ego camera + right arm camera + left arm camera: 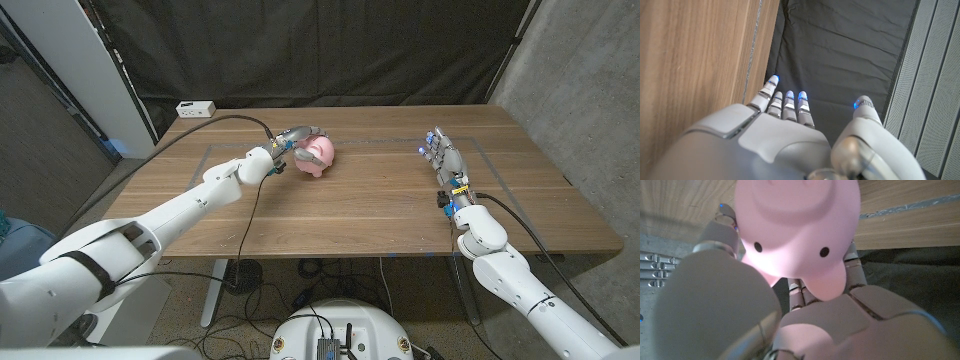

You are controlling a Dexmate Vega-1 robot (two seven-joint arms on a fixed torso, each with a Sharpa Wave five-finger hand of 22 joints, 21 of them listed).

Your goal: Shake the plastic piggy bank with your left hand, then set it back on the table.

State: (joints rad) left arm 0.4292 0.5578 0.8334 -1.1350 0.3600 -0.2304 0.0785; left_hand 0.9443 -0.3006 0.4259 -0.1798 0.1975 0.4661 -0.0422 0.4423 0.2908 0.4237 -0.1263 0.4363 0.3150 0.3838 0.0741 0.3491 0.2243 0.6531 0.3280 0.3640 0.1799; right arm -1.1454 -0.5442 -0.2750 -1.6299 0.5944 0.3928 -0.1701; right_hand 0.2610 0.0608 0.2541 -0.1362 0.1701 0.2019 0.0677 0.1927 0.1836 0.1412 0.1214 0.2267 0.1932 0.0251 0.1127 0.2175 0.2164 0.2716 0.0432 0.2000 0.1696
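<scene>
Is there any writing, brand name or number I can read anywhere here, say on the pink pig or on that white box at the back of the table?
None can be read.
Pink piggy bank, held in the left hand: only two black dot eyes, no writing.
White box at the table's far edge: dark marks, too small to read.
Right hand: blue lights, no text.

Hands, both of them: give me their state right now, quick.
Left hand: closed around the pink piggy bank, holding it.
Right hand: open, fingers straight, holding nothing.
</scene>
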